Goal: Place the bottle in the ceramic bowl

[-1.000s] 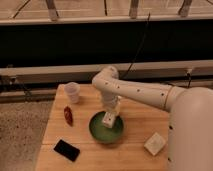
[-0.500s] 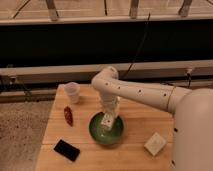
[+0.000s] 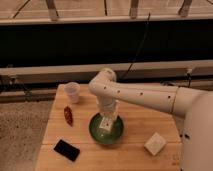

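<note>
A green ceramic bowl (image 3: 95, 133) sits near the middle front of the wooden table (image 3: 135, 150). My white arm reaches down from the right, and my gripper (image 3: 106, 121) hangs straight over the bowl's middle, its tip above the rim. A pale object shows below the gripper's tip inside the bowl. I cannot tell whether that is the bottle or part of the gripper. No separate bottle shows elsewhere on the table.
A white paper cup (image 3: 72, 92) stands at the back left. A red packet (image 3: 68, 115) lies left of the bowl. A black phone-like slab (image 3: 67, 150) lies at the front left. A pale box (image 3: 155, 143) lies at the front right.
The gripper has risen a little and shifted slightly toward the bowl's middle. The other objects have not moved.
</note>
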### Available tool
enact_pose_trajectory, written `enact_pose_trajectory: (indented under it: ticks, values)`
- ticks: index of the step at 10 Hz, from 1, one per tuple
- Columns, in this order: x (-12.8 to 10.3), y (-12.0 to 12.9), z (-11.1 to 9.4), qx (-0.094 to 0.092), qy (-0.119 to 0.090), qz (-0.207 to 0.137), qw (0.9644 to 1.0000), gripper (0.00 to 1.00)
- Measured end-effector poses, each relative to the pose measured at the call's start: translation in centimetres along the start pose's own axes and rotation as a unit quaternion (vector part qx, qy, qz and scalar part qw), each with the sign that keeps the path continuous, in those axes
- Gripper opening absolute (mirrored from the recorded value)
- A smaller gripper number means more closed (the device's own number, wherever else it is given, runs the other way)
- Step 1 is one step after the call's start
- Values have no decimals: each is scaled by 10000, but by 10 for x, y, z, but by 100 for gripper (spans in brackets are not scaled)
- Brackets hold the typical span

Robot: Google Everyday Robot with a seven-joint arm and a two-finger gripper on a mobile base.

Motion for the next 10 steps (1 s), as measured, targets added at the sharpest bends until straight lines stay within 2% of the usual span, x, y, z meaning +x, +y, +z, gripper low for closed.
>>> enact_pose_trajectory:
  ticks: [2,3,4,5,7,10]
  values:
    - [-6,4,-7,147,-20,-55,9999,74]
    - [-7,7,-8,224,-48,-60,9997,79]
    - [-7,10,-10,277,-57,-38,9996,79]
    - [-5,5,-7,256,-64,-45,9996,79]
    - [0,8,-5,136,-59,-20,9999,79]
    - [2,10,-8,200,-73,-21,9998,78]
